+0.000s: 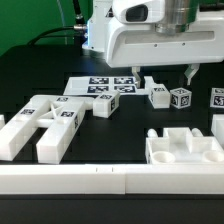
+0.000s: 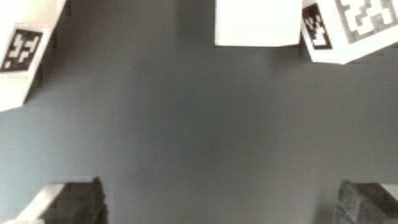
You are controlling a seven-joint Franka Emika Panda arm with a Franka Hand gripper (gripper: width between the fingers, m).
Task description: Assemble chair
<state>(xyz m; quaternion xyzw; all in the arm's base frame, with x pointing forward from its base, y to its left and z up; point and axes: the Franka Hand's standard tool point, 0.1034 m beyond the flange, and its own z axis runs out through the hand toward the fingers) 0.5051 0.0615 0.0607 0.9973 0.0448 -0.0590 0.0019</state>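
In the exterior view, the white robot arm (image 1: 150, 35) hangs over the back of the black tabletop (image 1: 110, 140). Its two fingers (image 1: 190, 74) are spread apart with nothing between them. Lower in the picture, roughly between the fingertips, stand two small white tagged cubes (image 1: 158, 95), and a third shows at the exterior view's right edge. The flat white marker board (image 1: 95, 85) lies to the exterior view's left of them.

The chair is in loose parts. A chunky white plastic slotted panel (image 1: 50, 125) with tag stickers lies flat at the exterior view's left. A short white tagged bar (image 1: 105, 103) rests near it, at the marker board's front edge. A white recessed block (image 1: 185, 150) sits toward the front right. A long white rail (image 1: 100, 180) runs across the foreground.

In the wrist view, the fingers (image 2: 71, 205) stand wide apart over bare tabletop (image 2: 205, 120), holding nothing. Beyond them lie a plain white block (image 2: 258, 22) and a tagged cube (image 2: 356, 30) side by side. A white tagged piece (image 2: 18, 55) is cut off at the frame's edge, and which part it is cannot be told.
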